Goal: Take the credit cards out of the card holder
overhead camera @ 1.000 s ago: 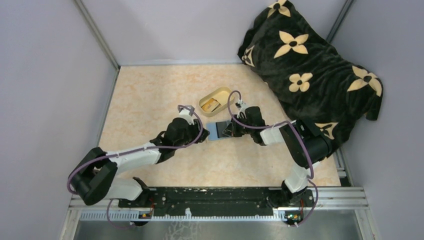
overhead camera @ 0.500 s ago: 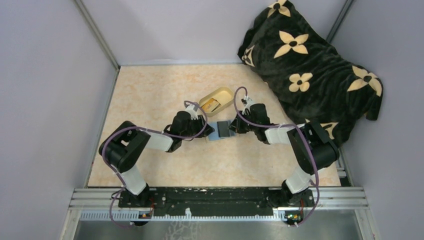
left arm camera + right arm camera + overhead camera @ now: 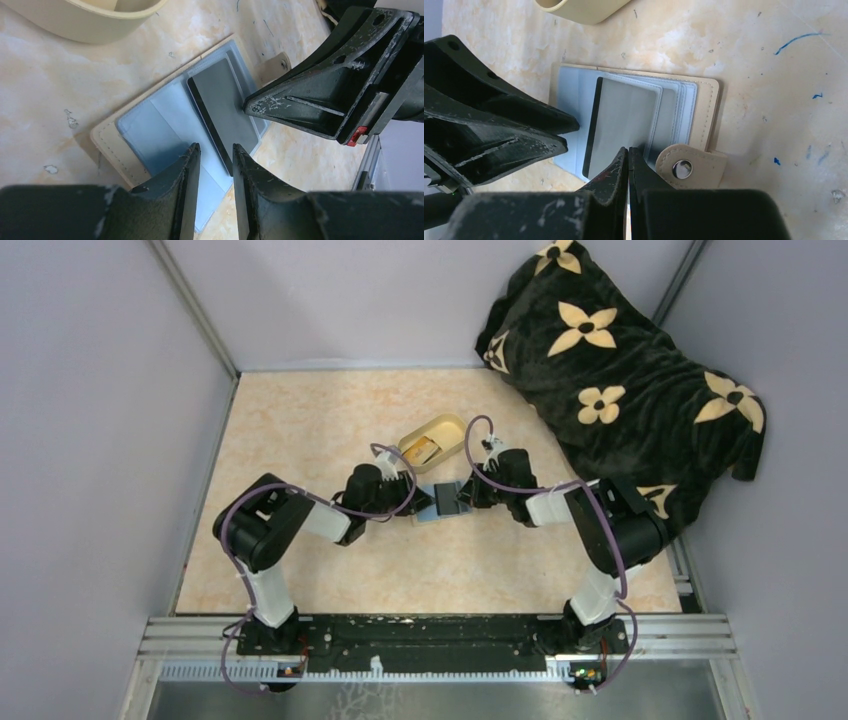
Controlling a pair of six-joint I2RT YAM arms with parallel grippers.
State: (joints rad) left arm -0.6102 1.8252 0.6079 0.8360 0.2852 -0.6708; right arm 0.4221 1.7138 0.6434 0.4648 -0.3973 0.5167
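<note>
Tan leather outside, blue-grey within: the card holder [image 3: 150,125] lies spread open and flat near the middle of the desk [image 3: 300,430]. It is just on my side of the cream-yellow oval dish [image 3: 444,423], close to it but not touching. Its closing tab [image 3: 689,165] sticks out from the edge on my right arm's side, snap facing up.

One dark card [image 3: 225,110] lies flat on the holder's inner face, over the half nearer the tab. One end meets the stacked pocket edges there. I cannot tell how much of it, if any, sits inside a pocket.

My left tool [image 3: 215,150] is low at the holder's left side. Its fingers are a narrow gap apart, much wider than the card is thick, and the card's near corner shows in that gap.

My right tool [image 3: 628,150] is at the opposite side, fingers pressed together with only a hairline slit between them. The tips are down at the card's edge just beside the tab. Whether they bite on the card or only rest against it I cannot tell.

The two tools face each other across the holder, tips near one another. A black blanket [image 3: 620,370] with cream flowers is heaped at the far right of the desk, well apart.
</note>
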